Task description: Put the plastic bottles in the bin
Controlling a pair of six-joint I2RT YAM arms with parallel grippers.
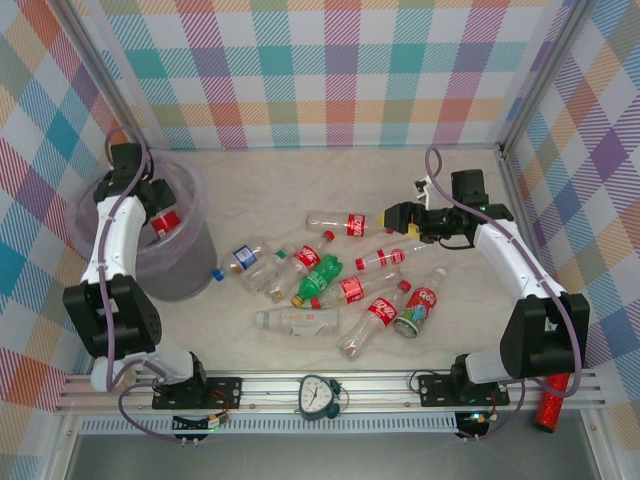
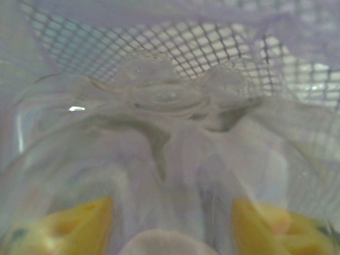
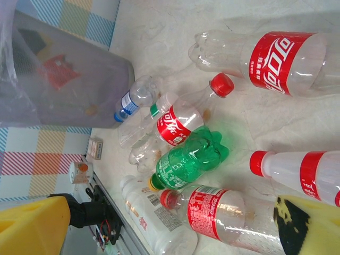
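The left gripper (image 1: 152, 205) is hanging over the mouth of the bin (image 1: 190, 270) at the table's left. Its jaws are partly closed and pinching a clear bottle (image 2: 159, 127), whose base is sitting between the yellow fingers (image 2: 79, 223). The right gripper (image 1: 392, 216) is hovering with jaws spread wide and holding nothing, just beside a red-labelled bottle (image 1: 348, 223). The other bottles (image 1: 375, 310) — a green bottle (image 1: 318, 280) among them — are lying loose on the table (image 1: 450, 170) between the arms.

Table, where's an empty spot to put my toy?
The far strip of table, between the checked back wall and the bottles, is bare from the bin rightward. The middle is crowded with bottles lying close together.
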